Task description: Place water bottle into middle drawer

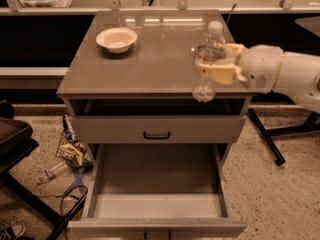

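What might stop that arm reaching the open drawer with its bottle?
Probably yes: the gripper, jaws shut on the water bottle at the front edge of the cabinet top, has the middle drawer pulled out below.

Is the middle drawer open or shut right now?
Open. The middle drawer is pulled well out, bare floor showing. The pincer, shut on the water bottle, is above the front edge of the cabinet top.

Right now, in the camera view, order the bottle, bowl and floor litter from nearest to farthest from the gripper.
1. Bottle, held in the gripper, right side.
2. Bowl, back left of the tabletop.
3. Floor litter, low left.
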You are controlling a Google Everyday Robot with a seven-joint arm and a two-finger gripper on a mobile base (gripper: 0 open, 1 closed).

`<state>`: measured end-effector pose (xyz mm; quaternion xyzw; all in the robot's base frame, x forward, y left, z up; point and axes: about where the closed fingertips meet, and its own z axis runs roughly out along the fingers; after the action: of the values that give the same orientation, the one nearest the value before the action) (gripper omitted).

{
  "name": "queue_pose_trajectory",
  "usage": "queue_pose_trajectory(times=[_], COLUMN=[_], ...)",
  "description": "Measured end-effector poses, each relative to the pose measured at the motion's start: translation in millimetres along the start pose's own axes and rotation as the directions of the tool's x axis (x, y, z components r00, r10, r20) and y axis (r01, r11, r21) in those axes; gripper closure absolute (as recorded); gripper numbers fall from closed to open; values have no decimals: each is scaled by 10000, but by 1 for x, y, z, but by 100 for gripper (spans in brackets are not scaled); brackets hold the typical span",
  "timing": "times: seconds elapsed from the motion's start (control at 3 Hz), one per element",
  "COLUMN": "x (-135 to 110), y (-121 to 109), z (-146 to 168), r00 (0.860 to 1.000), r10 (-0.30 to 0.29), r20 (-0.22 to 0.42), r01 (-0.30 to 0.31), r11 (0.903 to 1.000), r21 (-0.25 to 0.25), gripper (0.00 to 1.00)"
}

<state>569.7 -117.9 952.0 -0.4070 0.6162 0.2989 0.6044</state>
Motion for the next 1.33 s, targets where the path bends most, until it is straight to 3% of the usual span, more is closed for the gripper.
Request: queue_pose_trajectory(times=[0.33,0.67,1.33], x=[15,15,80], y=[41,41,78], z=[-21,-21,16], r00=[9993,9993,9986], r10=[-291,-291,-105], r20=[232,232,524], r01=[318,318,205], r11=[9918,9918,9808], r21=[-1237,-1237,-1942], gripper=[100,100,100])
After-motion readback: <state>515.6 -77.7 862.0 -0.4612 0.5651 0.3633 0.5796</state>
